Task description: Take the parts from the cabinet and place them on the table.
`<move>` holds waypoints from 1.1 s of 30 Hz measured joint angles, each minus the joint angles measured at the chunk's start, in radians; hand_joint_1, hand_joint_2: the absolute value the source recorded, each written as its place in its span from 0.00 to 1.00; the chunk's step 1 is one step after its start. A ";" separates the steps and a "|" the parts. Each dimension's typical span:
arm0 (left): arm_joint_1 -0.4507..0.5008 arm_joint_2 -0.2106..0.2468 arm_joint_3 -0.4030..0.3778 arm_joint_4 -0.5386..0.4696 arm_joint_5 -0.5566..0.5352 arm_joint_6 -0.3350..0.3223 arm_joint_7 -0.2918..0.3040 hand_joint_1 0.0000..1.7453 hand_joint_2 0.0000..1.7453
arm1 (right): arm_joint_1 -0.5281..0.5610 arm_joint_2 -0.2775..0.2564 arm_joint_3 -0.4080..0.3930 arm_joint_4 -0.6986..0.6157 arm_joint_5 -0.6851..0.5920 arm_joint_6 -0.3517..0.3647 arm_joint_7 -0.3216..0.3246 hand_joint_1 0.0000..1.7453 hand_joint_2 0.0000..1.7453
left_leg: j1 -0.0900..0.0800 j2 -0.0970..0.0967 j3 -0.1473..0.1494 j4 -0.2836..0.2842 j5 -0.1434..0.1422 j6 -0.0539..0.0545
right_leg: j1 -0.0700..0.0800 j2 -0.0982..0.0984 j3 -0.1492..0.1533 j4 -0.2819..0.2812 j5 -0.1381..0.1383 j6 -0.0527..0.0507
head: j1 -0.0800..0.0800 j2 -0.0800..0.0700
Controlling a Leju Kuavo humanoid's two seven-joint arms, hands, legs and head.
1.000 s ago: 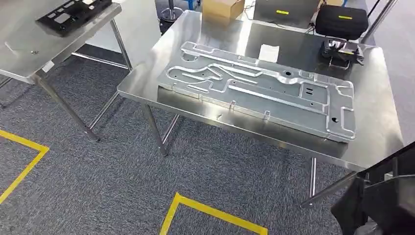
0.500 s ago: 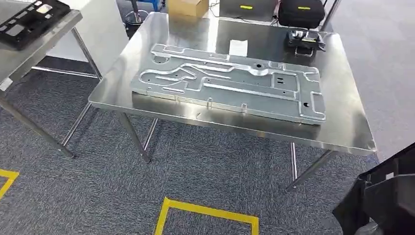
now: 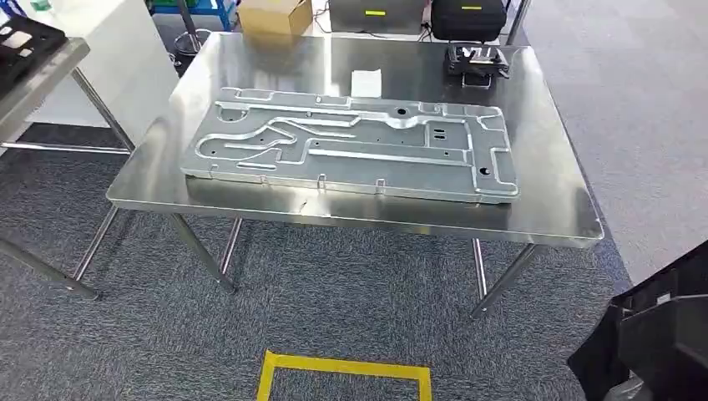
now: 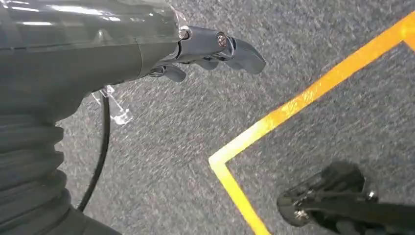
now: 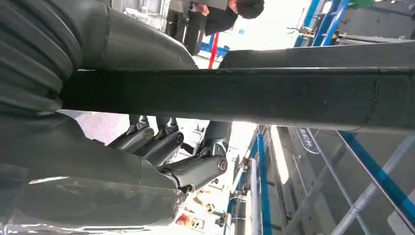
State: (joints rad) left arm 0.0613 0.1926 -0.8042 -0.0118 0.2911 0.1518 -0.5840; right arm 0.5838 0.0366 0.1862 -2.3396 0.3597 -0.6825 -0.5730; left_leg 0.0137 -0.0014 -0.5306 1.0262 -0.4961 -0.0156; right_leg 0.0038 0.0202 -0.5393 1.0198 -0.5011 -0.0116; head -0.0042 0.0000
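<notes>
A black flat part sticks up at the lower right of the head view; my right hand is under it. In the right wrist view its dark edge runs across the picture. My right hand grips it, fingers on one side and the thick thumb on the other. A steel table stands ahead with a large stamped metal plate lying on it. My left hand hangs over the carpet, fingers stretched out and holding nothing.
On the table's far side lie a white paper and a small black fixture; a cardboard box and black case sit behind. A second table with a black part stands left. Yellow tape marks the carpet.
The camera has moved: the table has slid left into the middle of the view and squared up. The black part stays at the lower right.
</notes>
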 joint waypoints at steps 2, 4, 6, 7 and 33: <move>0.002 -0.001 0.000 0.000 0.000 -0.001 0.001 0.00 1.00 | 0.002 0.000 0.000 0.000 0.000 0.000 0.000 1.00 1.00 | 0.001 0.000 0.000 -0.005 0.002 0.000 | 0.002 -0.001 -0.002 0.003 -0.001 -0.018 | 0.000 0.000; 0.000 -0.001 0.000 0.000 0.002 -0.006 0.003 0.00 1.00 | 0.001 0.000 0.000 0.000 0.000 0.000 0.000 1.00 1.00 | -0.002 0.000 0.001 -0.005 0.002 0.003 | 0.000 -0.002 0.000 -0.001 -0.001 -0.017 | 0.000 0.000; 0.000 -0.001 0.000 0.000 0.003 -0.018 0.014 0.00 1.00 | 0.001 0.000 0.000 0.000 0.000 0.000 0.000 1.00 1.00 | -0.003 0.000 0.001 -0.005 0.001 0.006 | -0.001 -0.002 0.003 -0.004 0.000 -0.015 | 0.000 0.000; -0.001 -0.001 0.000 0.000 0.006 -0.029 0.020 0.00 1.00 | 0.001 0.000 0.000 0.000 0.001 0.000 0.002 1.00 1.00 | -0.004 0.000 0.001 -0.005 0.000 0.008 | -0.001 -0.001 0.003 -0.005 0.000 -0.014 | 0.001 0.000; -0.003 0.005 0.000 0.000 0.023 -0.053 0.042 0.00 1.00 | 0.011 0.000 -0.002 0.002 0.013 0.000 0.012 1.00 1.00 | 0.014 0.012 0.061 -0.005 -0.031 -0.018 | -0.022 -0.018 -0.021 0.003 0.015 0.005 | 0.008 0.000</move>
State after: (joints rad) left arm 0.0580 0.1980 -0.8041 -0.0118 0.3143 0.0988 -0.5421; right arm 0.5943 0.0366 0.1846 -2.3373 0.3727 -0.6825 -0.5612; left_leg 0.0278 0.0105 -0.4698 1.0208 -0.5266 -0.0333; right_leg -0.0184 0.0027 -0.5608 1.0228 -0.4864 -0.0065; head 0.0042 0.0000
